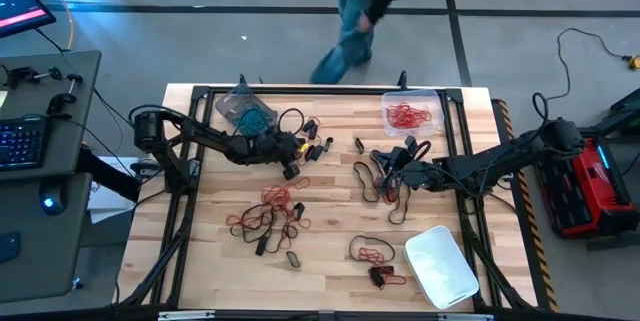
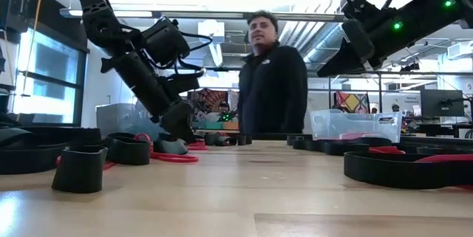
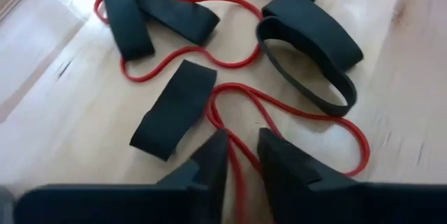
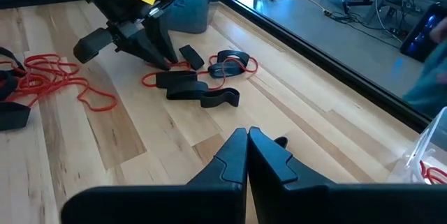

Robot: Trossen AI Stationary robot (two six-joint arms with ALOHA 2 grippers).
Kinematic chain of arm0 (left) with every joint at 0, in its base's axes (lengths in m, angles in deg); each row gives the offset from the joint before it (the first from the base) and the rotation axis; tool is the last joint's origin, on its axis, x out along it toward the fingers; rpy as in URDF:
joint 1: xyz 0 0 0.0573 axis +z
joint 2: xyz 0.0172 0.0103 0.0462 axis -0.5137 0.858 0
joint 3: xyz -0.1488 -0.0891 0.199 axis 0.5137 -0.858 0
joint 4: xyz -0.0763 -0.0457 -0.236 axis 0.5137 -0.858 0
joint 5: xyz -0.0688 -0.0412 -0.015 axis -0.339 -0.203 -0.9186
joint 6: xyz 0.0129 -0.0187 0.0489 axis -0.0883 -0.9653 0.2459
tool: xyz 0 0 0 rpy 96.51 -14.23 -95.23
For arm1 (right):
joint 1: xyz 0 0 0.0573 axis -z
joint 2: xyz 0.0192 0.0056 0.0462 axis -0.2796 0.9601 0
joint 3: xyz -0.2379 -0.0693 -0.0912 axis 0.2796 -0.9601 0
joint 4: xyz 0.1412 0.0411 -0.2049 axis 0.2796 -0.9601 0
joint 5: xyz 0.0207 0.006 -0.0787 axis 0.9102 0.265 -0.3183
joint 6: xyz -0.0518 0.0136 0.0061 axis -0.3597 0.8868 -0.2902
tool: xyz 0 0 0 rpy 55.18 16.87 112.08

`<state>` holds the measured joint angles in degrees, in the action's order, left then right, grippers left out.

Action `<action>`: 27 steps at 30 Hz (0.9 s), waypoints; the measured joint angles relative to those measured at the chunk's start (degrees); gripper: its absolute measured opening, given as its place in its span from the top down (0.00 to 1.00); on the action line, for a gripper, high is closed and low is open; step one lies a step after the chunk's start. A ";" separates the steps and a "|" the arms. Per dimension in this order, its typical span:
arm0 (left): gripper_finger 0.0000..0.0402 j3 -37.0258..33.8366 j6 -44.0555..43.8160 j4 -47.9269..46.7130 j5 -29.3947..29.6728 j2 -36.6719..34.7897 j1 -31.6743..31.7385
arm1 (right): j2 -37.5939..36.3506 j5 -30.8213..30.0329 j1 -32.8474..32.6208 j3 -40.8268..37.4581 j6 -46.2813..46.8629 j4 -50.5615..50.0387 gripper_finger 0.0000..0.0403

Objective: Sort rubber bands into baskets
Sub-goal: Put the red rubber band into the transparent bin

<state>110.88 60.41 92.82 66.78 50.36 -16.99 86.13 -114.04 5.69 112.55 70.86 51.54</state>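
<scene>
Your left gripper sat low over the wooden table in the upper left of the high view, its fingers slightly apart with a thin red rubber band running between the tips; whether it was gripped could not be told. Flat black bands lay touching that red loop. Your right gripper hovered right of centre, fingers pressed together and holding nothing. You had the grey-tinted tub holding teal bands at upper left, the clear tub holding red bands at upper right, and the whitish tub at lower right. Loose red and dark bands remained scattered across the centre. A person stood beyond the far edge.
</scene>
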 joint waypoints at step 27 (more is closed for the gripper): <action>1.00 -0.22 2.02 -5.23 -0.52 -16.71 -9.41 | 11.09 15.21 -0.02 0.02 -5.53 17.28 1.00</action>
<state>110.66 62.43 87.59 66.26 33.64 -26.41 97.21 -98.84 5.67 112.57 65.33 68.82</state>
